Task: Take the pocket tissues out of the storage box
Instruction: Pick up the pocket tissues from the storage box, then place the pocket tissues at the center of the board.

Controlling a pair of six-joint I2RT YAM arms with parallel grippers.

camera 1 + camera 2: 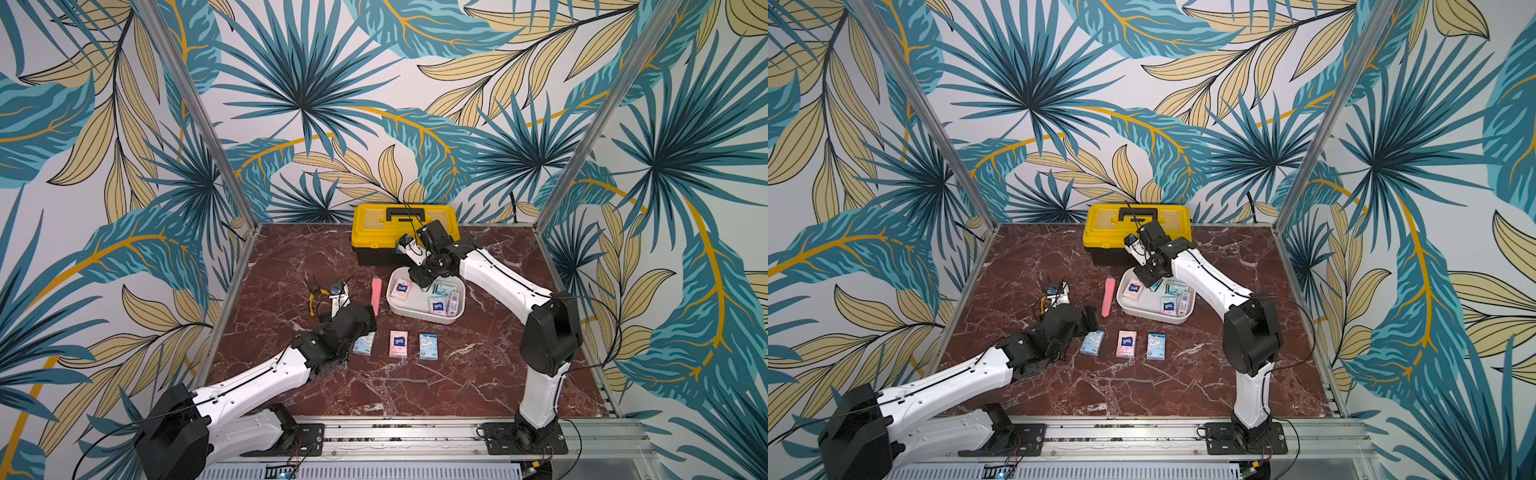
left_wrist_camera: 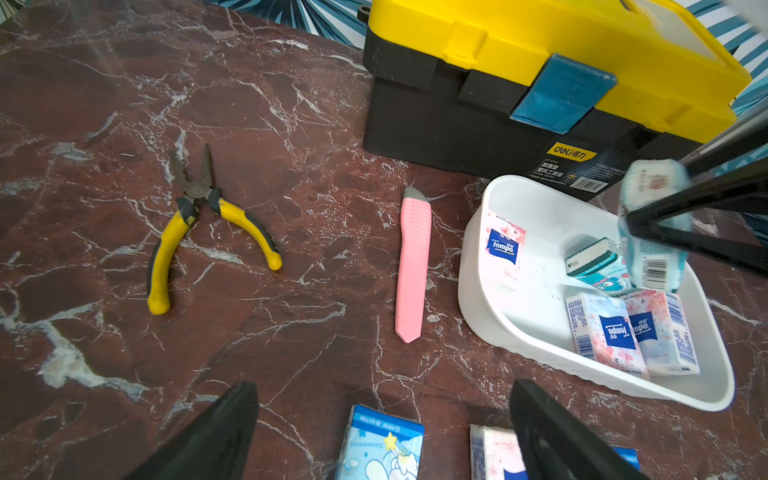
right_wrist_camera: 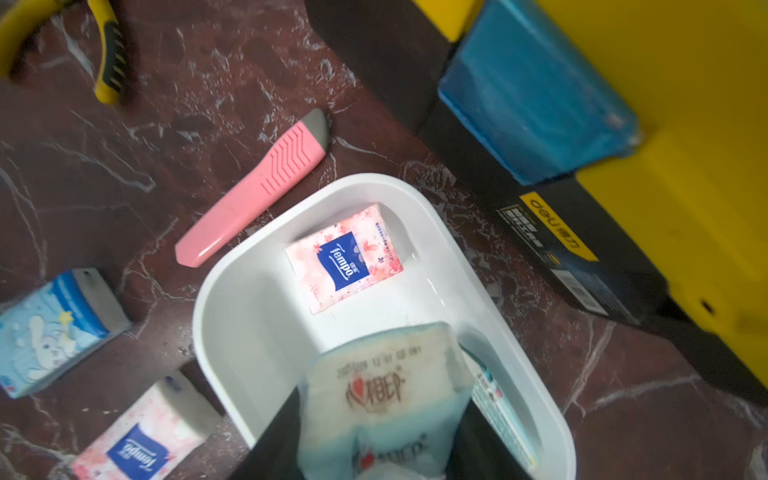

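Note:
The white storage box [image 1: 419,315] [image 2: 519,332] sits in front of the toolbox. My right gripper [image 3: 378,415] [image 1: 430,286] hangs just above it, shut on a light blue pack of pocket tissues [image 3: 382,374] [image 2: 648,183]. Inside the box lie a pink pack [image 3: 345,257] at one end, a teal pack [image 2: 594,259], and two pink packs [image 2: 615,332] side by side. Three packs lie in a row on the table: light blue [image 1: 364,344], pink [image 1: 398,344], blue [image 1: 428,346]. My left gripper [image 2: 384,386] [image 1: 370,318] is open and empty, well above the table near the light blue one.
A yellow-and-black toolbox [image 1: 405,232] stands at the back edge behind the box. A long pink utility knife [image 1: 376,297] lies just left of the box. Yellow-handled pliers [image 2: 208,232] lie further left. The marble table ends at metal frame posts and patterned walls.

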